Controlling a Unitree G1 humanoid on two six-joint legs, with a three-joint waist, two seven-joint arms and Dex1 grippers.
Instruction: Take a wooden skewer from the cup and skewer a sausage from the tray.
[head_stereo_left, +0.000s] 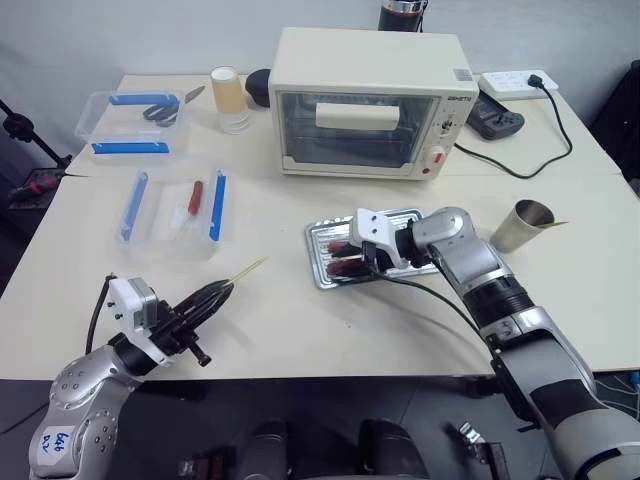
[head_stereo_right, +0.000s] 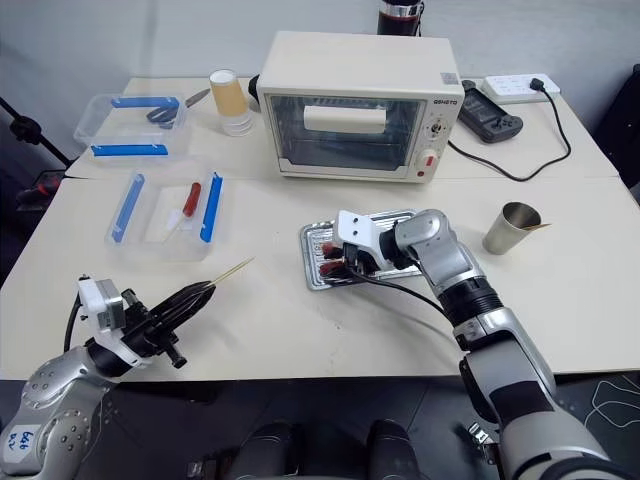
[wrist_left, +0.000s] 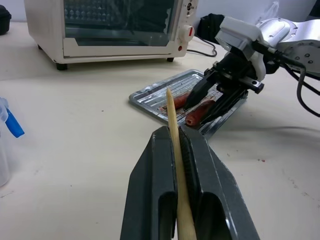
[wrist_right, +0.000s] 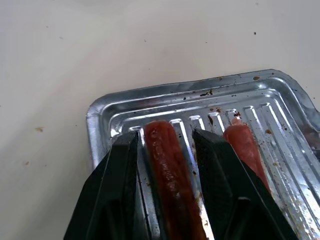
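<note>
1. Between my right fingers (wrist_right: 122, 175) lies one sausage (wrist_right: 167, 172), lengthwise in the gap, resting in the tray (wrist_right: 107, 112); whether both fingers press its skin I cannot tell, so I cannot say the hold is firm.
2. Just beside it in the same tray lies the second sausage (wrist_right: 245, 150), outside my fingers and roughly parallel to the first.
3. My right gripper (head_stereo_left: 352, 256) reaches into the tray from the right and tilts downward over its left part.
4. The tray sits on the table (head_stereo_left: 300, 310) in front of the oven (head_stereo_left: 365, 100).
5. My left gripper (wrist_left: 178, 165) is clamped tight on the skewer (wrist_left: 172, 125), whose pointed tip sticks out past the fingertips toward the tray.
6. That gripper hovers near the table's front left edge, well apart from the tray.
7. The cup (head_stereo_left: 524, 226) stands upright to the right of the tray, near my right arm.
8. Clear boxes (head_stereo_left: 175, 210) with blue clips sit at the table's left.
</note>
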